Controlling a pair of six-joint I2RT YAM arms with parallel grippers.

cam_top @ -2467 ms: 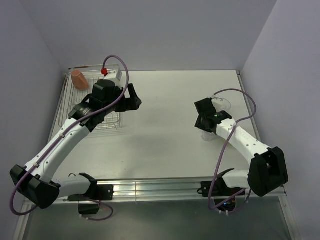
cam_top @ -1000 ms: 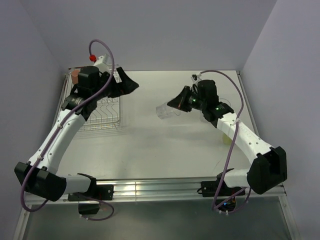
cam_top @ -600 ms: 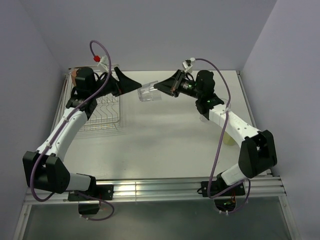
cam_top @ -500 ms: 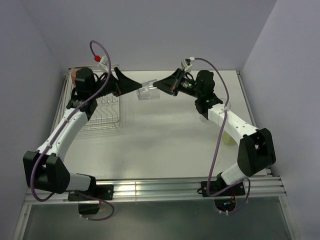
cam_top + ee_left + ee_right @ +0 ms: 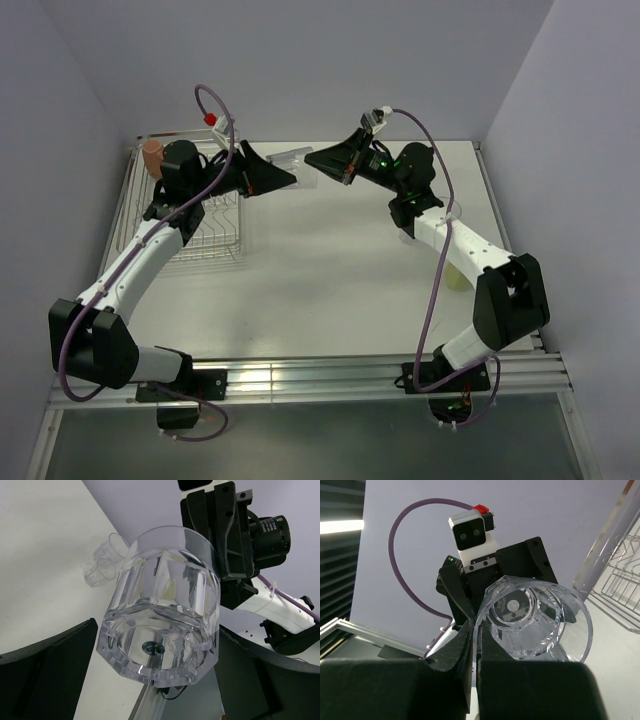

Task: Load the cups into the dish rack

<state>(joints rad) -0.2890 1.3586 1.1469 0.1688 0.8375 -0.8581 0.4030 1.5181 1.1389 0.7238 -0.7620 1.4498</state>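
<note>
My right gripper [image 5: 318,162] is shut on the rim of a clear tumbler [image 5: 290,157] and holds it on its side in the air above the back of the table. In the right wrist view my right gripper [image 5: 476,635] pinches the rim of the tumbler [image 5: 535,620]. My left gripper [image 5: 275,178] is open and straddles the tumbler's base, with a small gap at one finger. The left wrist view shows my left gripper [image 5: 157,630] around the tumbler [image 5: 165,590]. The orange mug [image 5: 152,157] stands in the dish rack [image 5: 200,240]. Two more clear tumblers stand on the table.
The wire rack [image 5: 620,595] fills the table's far left corner, against the left wall. A pale yellowish thing [image 5: 456,280] lies by the right arm's forearm. Grey walls close in the table at the back and on both sides.
My right gripper lifted the tumbler off the right of the table and carried it up and left. My left gripper rose from the rack and came around its base.
</note>
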